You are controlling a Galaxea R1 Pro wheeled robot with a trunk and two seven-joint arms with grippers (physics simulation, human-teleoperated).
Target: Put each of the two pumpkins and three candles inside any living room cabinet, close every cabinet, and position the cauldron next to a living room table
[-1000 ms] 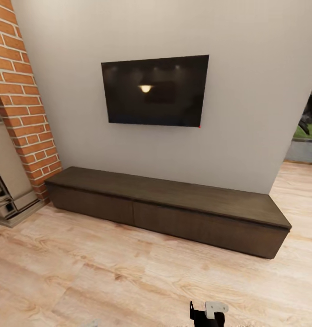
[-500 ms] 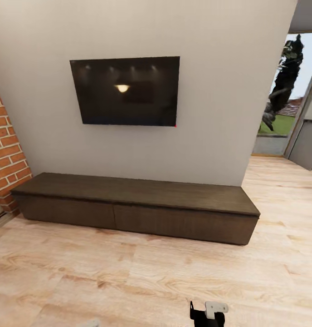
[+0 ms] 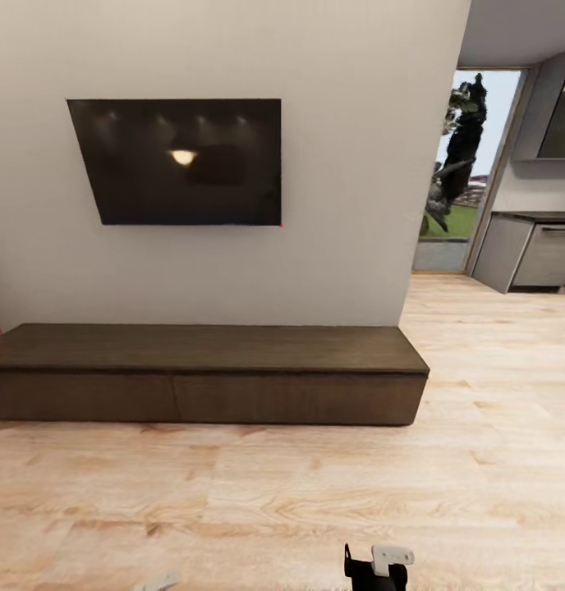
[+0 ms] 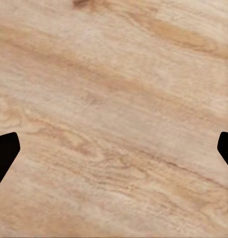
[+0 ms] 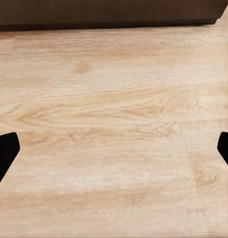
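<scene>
The long dark-brown cabinet (image 3: pixel 202 396) stands against the white wall, with both flat drawer fronts shut and its top bare. Its lower front also shows in the right wrist view (image 5: pixel 109 12). My right gripper (image 5: pixel 114 153) is open over bare wood floor, a short way from the cabinet's front. My left gripper (image 4: pixel 114 153) is open too, with only floorboards between its fingertips. The pumpkins, candles, cauldron and coffee table are out of view.
A black TV (image 3: pixel 180 160) hangs on the wall above the cabinet. At the right, a doorway (image 3: pixel 459 172) opens to greenery outside, beside grey kitchen counters (image 3: pixel 533 250). Light wood floor (image 3: pixel 315 492) spreads in front of the cabinet.
The head camera has swung right: the cabinet and TV slid left in the picture, the brick fireplace almost left the view, and the doorway and kitchen counters came in. Nothing in the room moved.
</scene>
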